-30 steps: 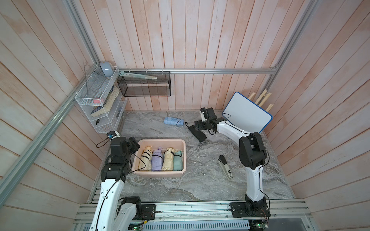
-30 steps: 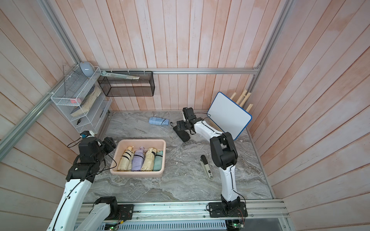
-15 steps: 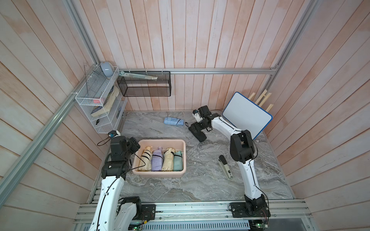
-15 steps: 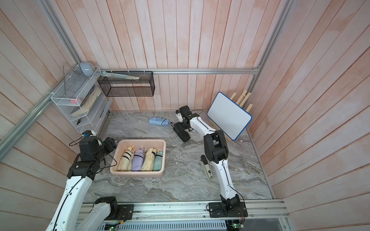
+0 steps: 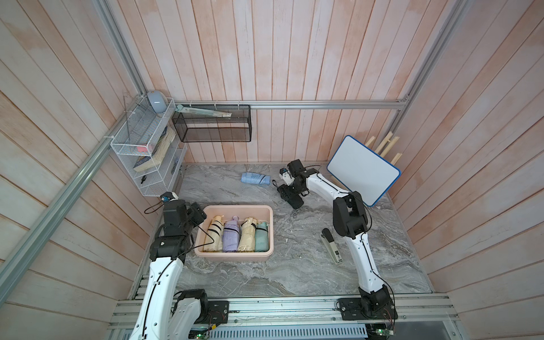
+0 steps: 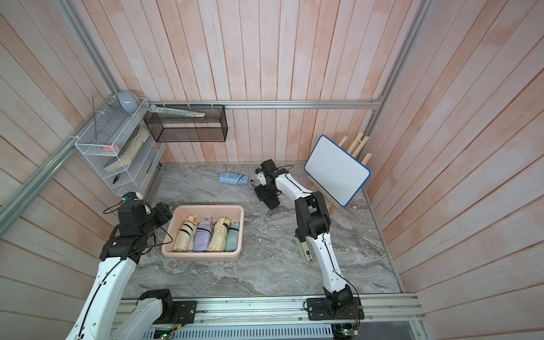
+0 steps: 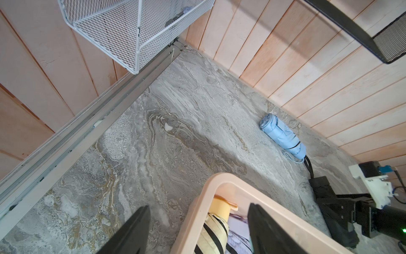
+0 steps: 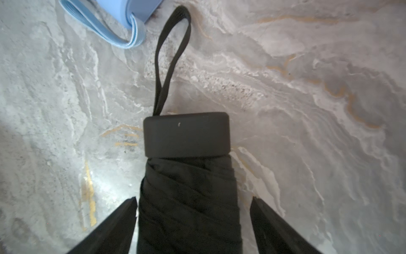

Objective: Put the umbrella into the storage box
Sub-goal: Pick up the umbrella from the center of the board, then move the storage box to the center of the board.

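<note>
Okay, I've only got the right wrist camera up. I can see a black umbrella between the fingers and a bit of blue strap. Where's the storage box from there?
Observer: The storage box stands nearer the robot's base than the black umbrella, off to the robot's left.
Operator: Any room left in it?
Observer: Four folded umbrellas lie side by side in it, across its whole width.
</note>
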